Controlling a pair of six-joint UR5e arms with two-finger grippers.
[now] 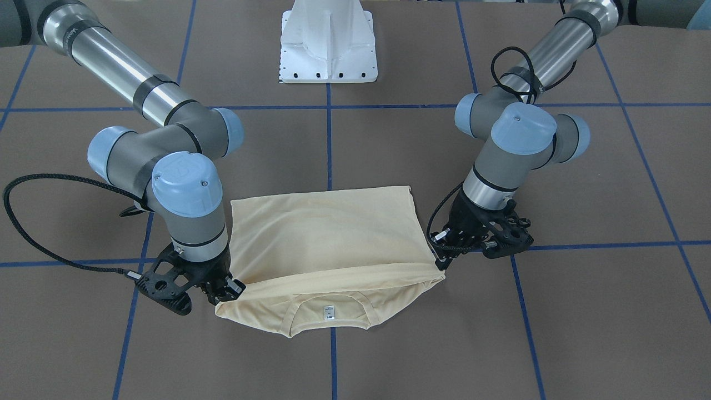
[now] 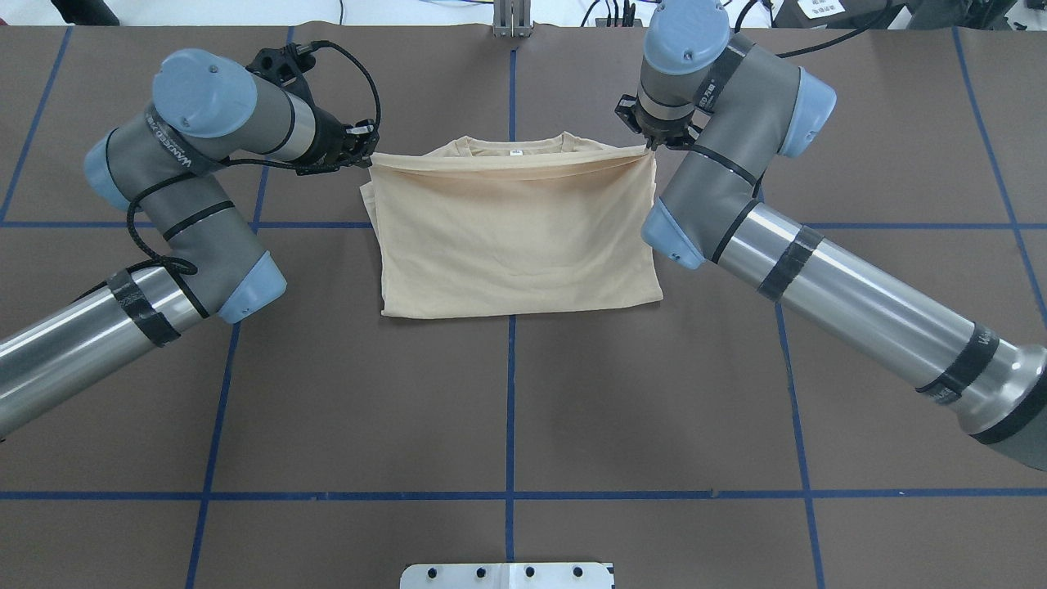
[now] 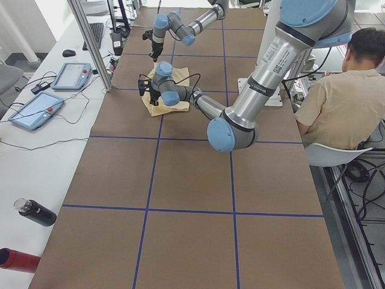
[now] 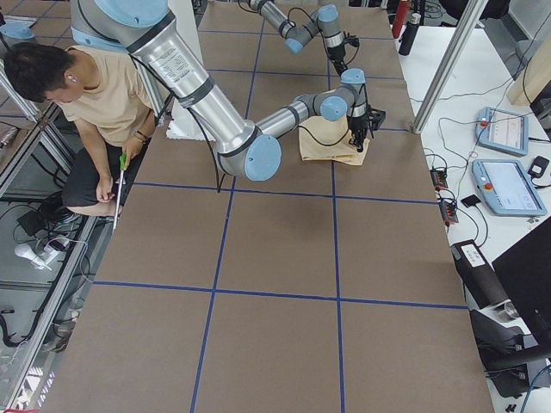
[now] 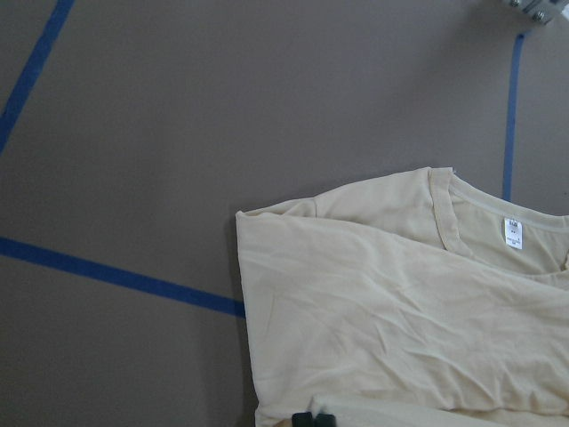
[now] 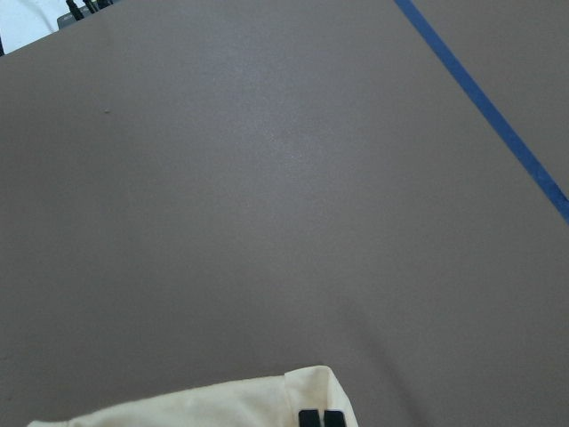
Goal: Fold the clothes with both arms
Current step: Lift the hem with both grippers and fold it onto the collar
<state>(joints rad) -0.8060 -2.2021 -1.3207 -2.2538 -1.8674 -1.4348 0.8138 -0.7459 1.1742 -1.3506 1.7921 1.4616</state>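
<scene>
The cream-yellow T-shirt lies doubled over on the brown table, print hidden, with the collar and white neck label on the far side. My left gripper is shut on the left corner of the raised top edge. My right gripper is shut on the right corner. The edge stretches taut between them just above the collar. In the front-facing view the left gripper is on the right and the right gripper on the left of the shirt. The wrist views show the shirt and its corner at closed fingertips.
The white pedestal base stands behind the shirt. Blue tape lines cross the table. A seated operator is beside the base. Teach pendants and bottles lie on the side bench.
</scene>
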